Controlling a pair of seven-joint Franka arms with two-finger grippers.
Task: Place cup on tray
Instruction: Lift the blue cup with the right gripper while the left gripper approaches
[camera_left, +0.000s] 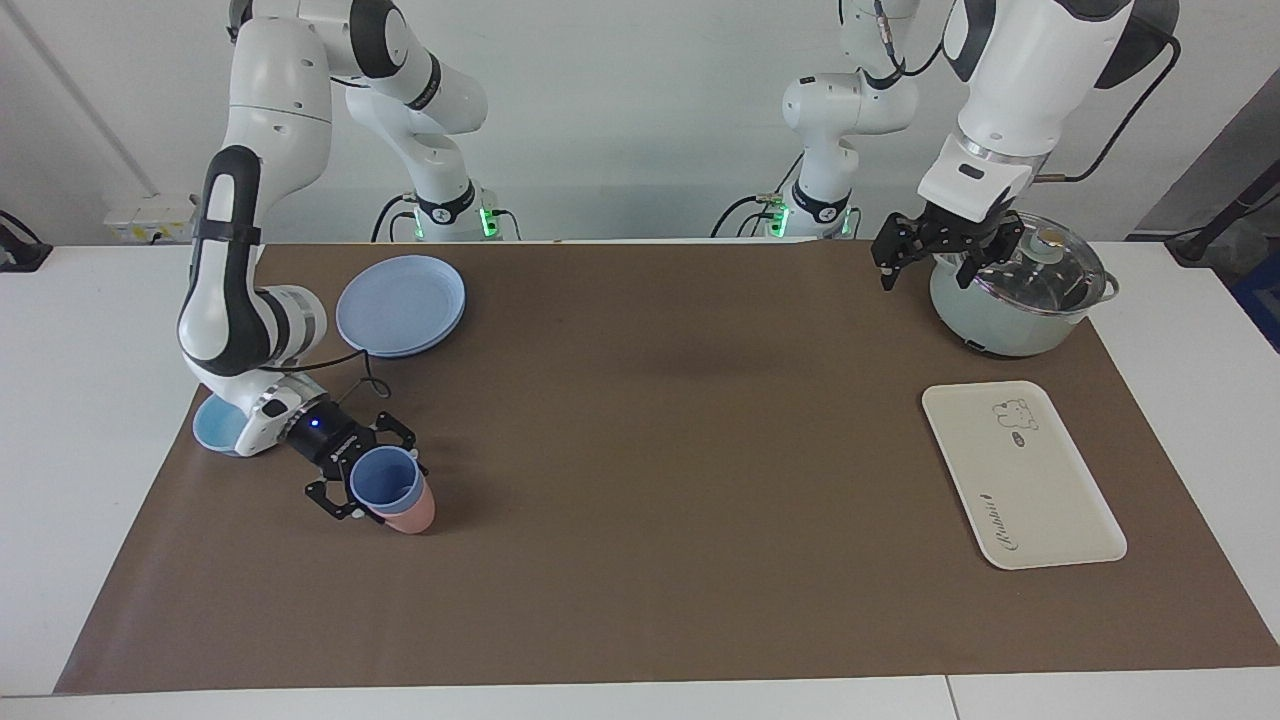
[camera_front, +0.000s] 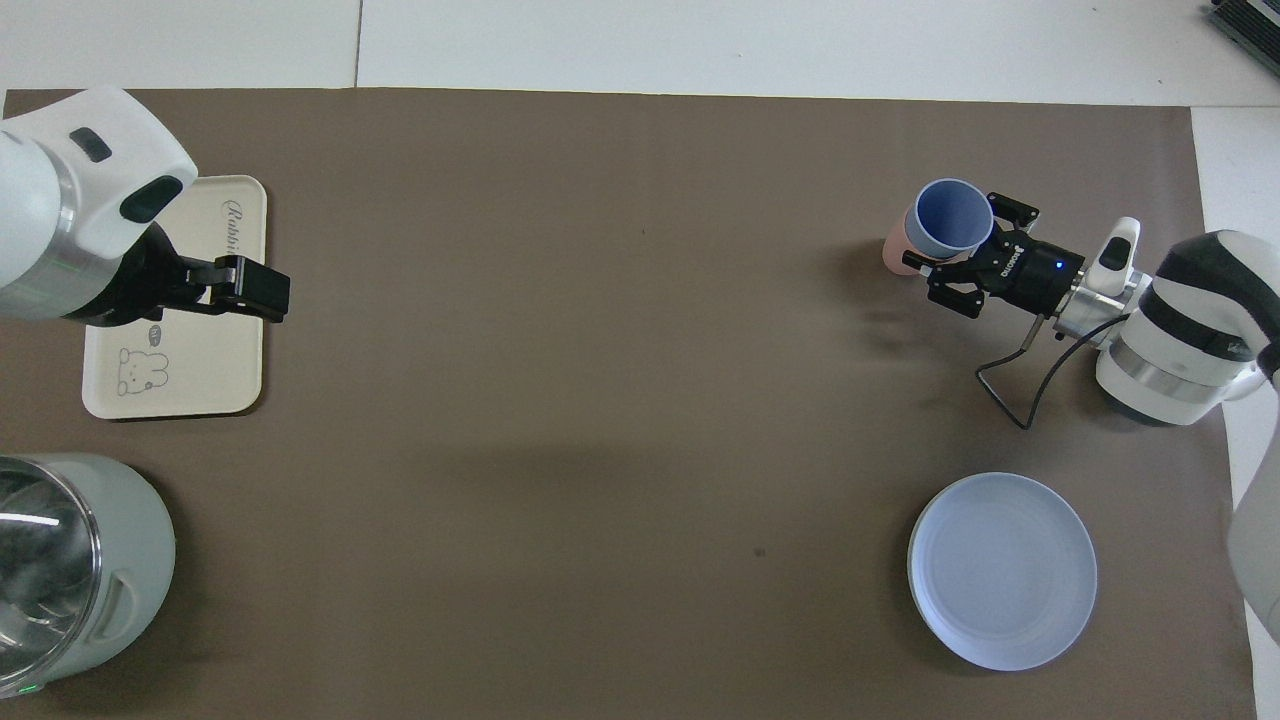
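Observation:
The periwinkle-blue cup (camera_left: 388, 480) is tilted between the fingers of my right gripper (camera_left: 372, 474) at the right arm's end of the table. It also shows in the overhead view (camera_front: 955, 215), held by the right gripper (camera_front: 966, 238). A pink cup (camera_left: 412, 515) lies right against it, mostly hidden (camera_front: 893, 242); I cannot tell if they are nested. The cream tray (camera_left: 1020, 475) with the bear drawing lies flat at the left arm's end (camera_front: 200, 375). My left gripper (camera_left: 930, 262) is open and empty in the air beside the pot, over the tray's edge (camera_front: 250, 290).
A round blue plate (camera_left: 400, 305) lies nearer to the robots than the cups (camera_front: 1000, 570). A light-blue bowl (camera_left: 212, 425) sits partly under the right arm. A pale green pot with a glass lid (camera_left: 1020, 295) stands nearer to the robots than the tray (camera_front: 70, 570).

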